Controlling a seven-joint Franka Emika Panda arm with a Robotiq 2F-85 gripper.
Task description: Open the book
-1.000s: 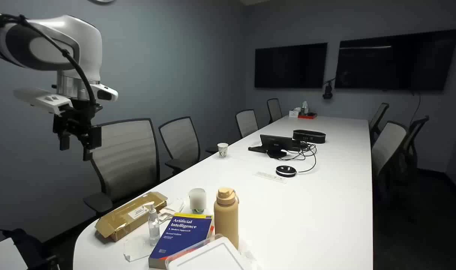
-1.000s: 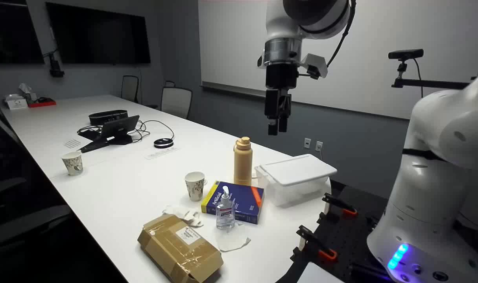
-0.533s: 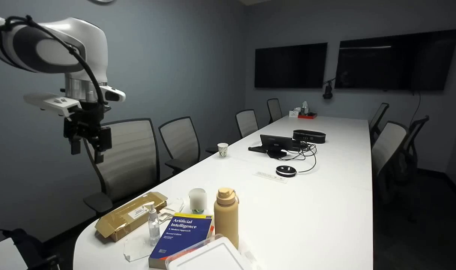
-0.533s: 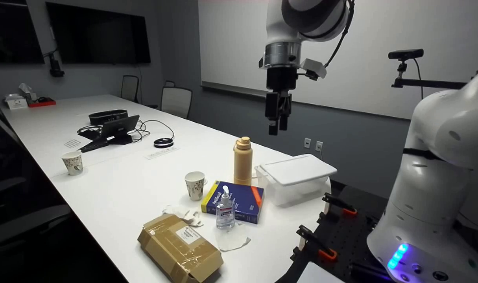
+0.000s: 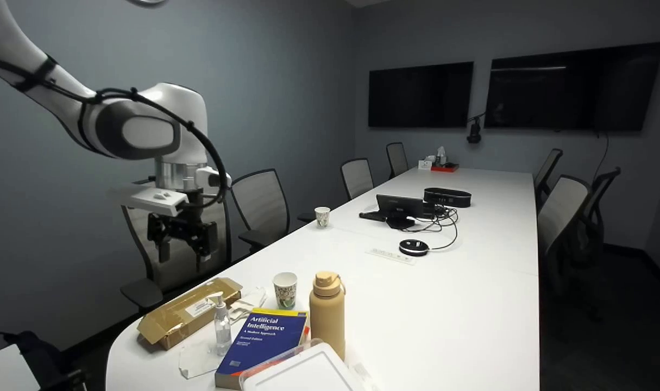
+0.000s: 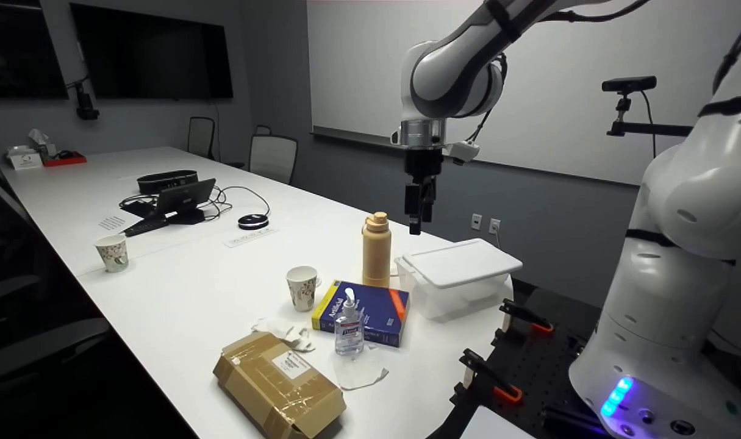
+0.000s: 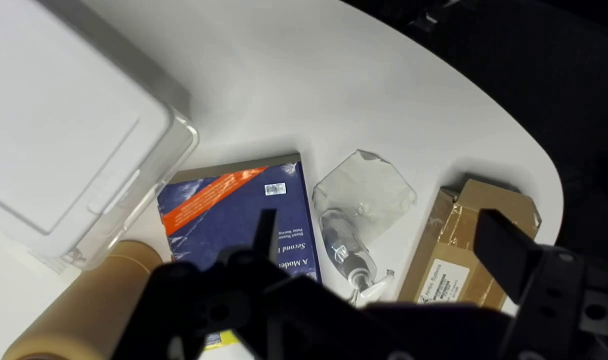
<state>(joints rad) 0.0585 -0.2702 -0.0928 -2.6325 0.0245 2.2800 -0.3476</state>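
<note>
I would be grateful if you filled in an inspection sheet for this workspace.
Surface: white table; spills, nothing seen.
Job's things: book lies flat and closed, front cover up.
Clutter: upright bottle, lidded tub, sanitizer, near cup and carton around the book; white scraps by the carton and sanitizer; far cup farther up the table.
Gripper: open, above the table, holding nothing.
Cables: tangled black cords beside the console; arm cord runs along the arm.
Surroundings: chairs along both sides, screens on the wall, whiteboard.
</note>
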